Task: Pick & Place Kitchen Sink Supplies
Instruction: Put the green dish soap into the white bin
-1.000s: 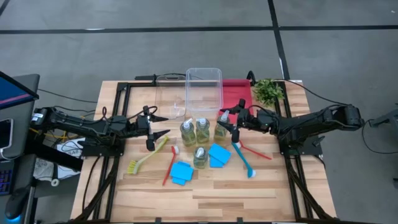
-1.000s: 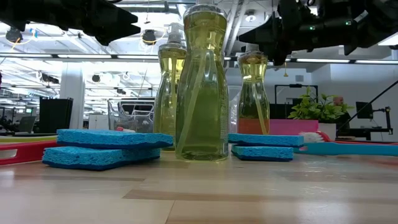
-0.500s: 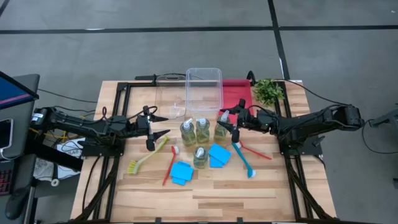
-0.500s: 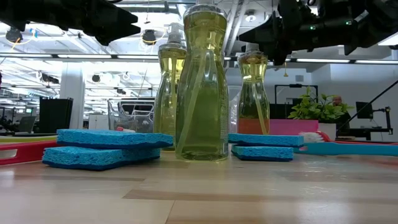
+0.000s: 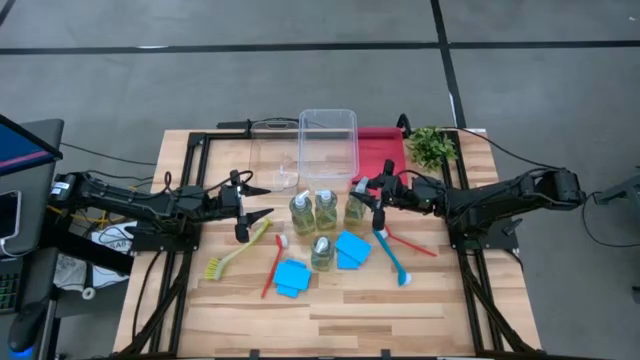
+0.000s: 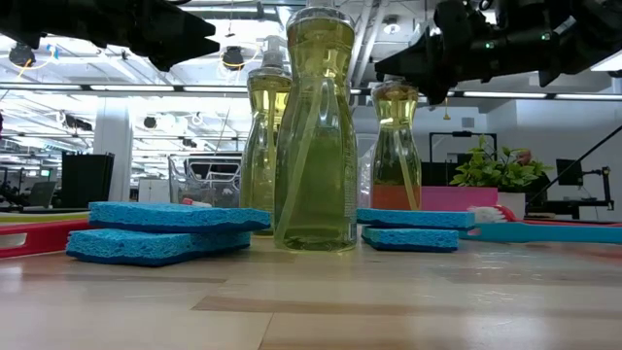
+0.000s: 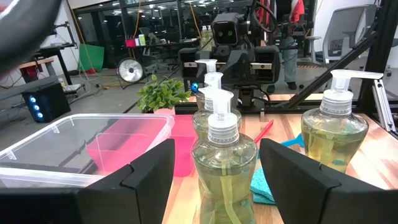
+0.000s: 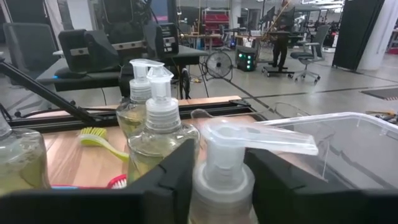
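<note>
- While the right gripper point(image 5: 366, 198) stands at the rightmost pump bottle point(image 5: 356, 207), its fingers point(image 8: 166, 180) are closed, one on each side of the white pump neck, so I judge that the step in hand is the grasp of this bottle.
- This bottle stands upright on the table point(image 5: 400, 310), just in front of the red bin point(image 5: 380, 150) and near the clear bin point(image 5: 328, 143).
- The fingers are closed on the neck.
- The next move calls for lifting straight up, because two other bottles point(image 5: 313, 209) stand close beside it and could be knocked.
- The left gripper point(image 5: 257, 201) waits with fingers wide apart, near the yellow-green brush point(image 5: 238, 250), facing the bottles.
- The fourth bottle point(image 5: 321, 252) stands between the blue sponges point(image 5: 291, 277), and the red brush point(image 5: 272, 266) and blue brush point(image 5: 391, 255) lie flat on the table, all not yet placed.
</note>
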You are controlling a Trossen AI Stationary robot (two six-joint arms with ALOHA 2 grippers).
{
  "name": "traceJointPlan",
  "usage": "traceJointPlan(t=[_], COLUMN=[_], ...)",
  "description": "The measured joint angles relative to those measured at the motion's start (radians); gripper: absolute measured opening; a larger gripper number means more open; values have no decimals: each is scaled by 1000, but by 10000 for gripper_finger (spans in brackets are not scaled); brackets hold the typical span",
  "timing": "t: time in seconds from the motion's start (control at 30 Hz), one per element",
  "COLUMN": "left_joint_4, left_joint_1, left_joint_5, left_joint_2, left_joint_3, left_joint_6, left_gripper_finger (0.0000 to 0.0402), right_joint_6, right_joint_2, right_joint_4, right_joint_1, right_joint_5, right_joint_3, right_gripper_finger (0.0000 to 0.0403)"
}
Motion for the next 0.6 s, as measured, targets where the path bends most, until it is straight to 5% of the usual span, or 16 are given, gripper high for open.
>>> traceJointPlan(t=[0.2, 0.43, 0.6], left_joint_4=[0, 0, 0], left_joint_1=[0, 0, 0], left_joint_5=[0, 0, 0], left_joint_2=[0, 0, 0], left_joint_3=[0, 0, 0], left_joint_6=[0, 0, 0], left_gripper_finger=[237, 237, 237], right_joint_6=[0, 22, 23], right_joint_2=[0, 0, 0], right_joint_4=[0, 3, 3], right_joint_1=[0, 0, 0], right_joint_5=[0, 0, 0], right_joint_3=[0, 0, 0], right_gripper_finger=[101, 144, 101])
